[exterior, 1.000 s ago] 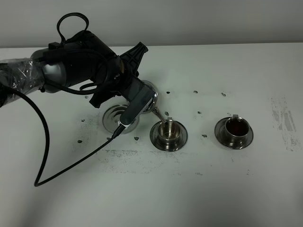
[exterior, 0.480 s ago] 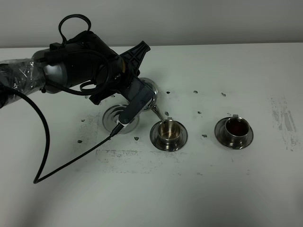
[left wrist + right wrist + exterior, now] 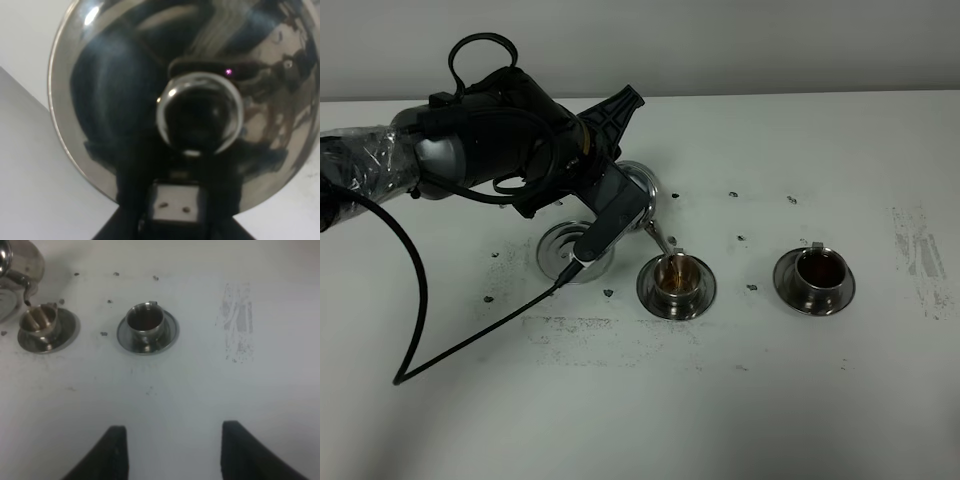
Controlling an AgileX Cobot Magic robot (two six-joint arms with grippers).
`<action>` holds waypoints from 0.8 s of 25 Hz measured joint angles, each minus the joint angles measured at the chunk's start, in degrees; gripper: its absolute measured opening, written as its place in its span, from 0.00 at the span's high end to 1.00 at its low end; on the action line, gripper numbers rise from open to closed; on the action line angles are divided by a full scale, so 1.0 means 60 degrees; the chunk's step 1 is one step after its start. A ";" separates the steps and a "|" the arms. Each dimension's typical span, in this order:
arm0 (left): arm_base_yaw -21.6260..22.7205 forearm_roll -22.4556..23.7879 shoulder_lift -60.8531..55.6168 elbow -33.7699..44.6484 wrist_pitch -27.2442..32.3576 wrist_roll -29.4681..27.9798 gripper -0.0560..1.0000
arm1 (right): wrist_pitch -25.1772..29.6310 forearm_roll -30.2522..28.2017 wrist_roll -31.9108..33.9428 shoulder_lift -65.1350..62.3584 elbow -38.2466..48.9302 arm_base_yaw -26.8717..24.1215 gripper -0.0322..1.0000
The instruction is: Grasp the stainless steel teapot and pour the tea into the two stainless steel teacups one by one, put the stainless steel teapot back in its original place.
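One teapot (image 3: 642, 188), tilted in left gripper (image 3: 612, 186), spout above left cup (image 3: 676, 280). Dark liquid in right cup (image 3: 815, 272); right gripper (image 3: 172, 446) wide, empty.

The teapot (image 3: 100, 75) is polished metal, mirror-bright and smooth, its wall throwing back warped dark reflections; the lid knob (image 3: 200, 112) has the same glossy steel finish. The left teacup (image 3: 676, 278) and the right teacup (image 3: 817, 272), with their saucers, are shiny bare metal too, as is the empty saucer (image 3: 555, 252). The worktop (image 3: 770, 400) is white, matt and smooth, soiled with dark specks and a grey scuffed patch (image 3: 920, 260). The left arm (image 3: 490, 130) has a matt black, plastic-looking casing, part of it wrapped in clear crinkled film (image 3: 360, 160). The cable (image 3: 415, 290) looks like black rubber. The right tool (image 3: 175, 430) has dull black fingers (image 3: 116, 452)
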 joint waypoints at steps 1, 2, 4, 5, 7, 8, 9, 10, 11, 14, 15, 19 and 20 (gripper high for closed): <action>0.0000 0.0031 0.0000 0.0000 0.0000 0.0000 0.77 | 0.0000 0.0000 0.0000 0.0000 0.0000 0.0000 0.57; 0.0000 0.0054 0.0000 0.0000 0.0000 0.0000 0.77 | 0.0000 0.0000 0.0000 0.0000 0.0000 0.0000 0.57; -0.0020 0.0156 0.0000 0.0000 -0.0010 0.0011 0.77 | 0.0000 0.0000 0.0000 0.0000 0.0000 0.0000 0.57; -0.0040 0.0221 0.0000 0.0000 -0.0010 0.0011 0.77 | 0.0000 0.0000 0.0000 0.0000 0.0000 0.0000 0.57; -0.0071 0.0327 0.0000 0.0000 -0.0044 0.0011 0.77 | 0.0000 0.0000 0.0000 0.0000 0.0000 0.0000 0.57; -0.0094 0.0384 0.0000 0.0000 -0.0089 0.0011 0.77 | 0.0000 0.0000 0.0000 0.0000 0.0000 0.0000 0.57; -0.0091 0.0440 0.0000 0.0000 -0.0116 0.0011 0.77 | 0.0000 0.0000 0.0000 0.0000 0.0000 0.0000 0.57; -0.0098 0.0463 0.0000 0.0000 -0.0139 0.0011 0.77 | 0.0000 0.0000 0.0000 0.0000 0.0000 0.0000 0.57; -0.0098 0.0482 0.0000 0.0000 -0.0158 0.0011 0.77 | 0.0000 0.0000 0.0000 0.0000 0.0000 0.0000 0.57; -0.0098 0.0568 0.0000 0.0000 -0.0158 0.0011 0.77 | 0.0000 0.0000 0.0000 0.0000 0.0000 0.0000 0.57; -0.0098 0.0636 0.0000 0.0000 -0.0166 0.0018 0.77 | 0.0000 0.0000 0.0000 0.0000 0.0000 0.0000 0.57; -0.0098 0.0842 0.0000 0.0000 -0.0220 0.0038 0.77 | 0.0000 0.0000 0.0000 0.0000 0.0000 0.0000 0.57; -0.0098 0.0865 0.0000 0.0000 -0.0232 0.0038 0.77 | 0.0000 0.0000 0.0000 0.0000 0.0000 0.0000 0.57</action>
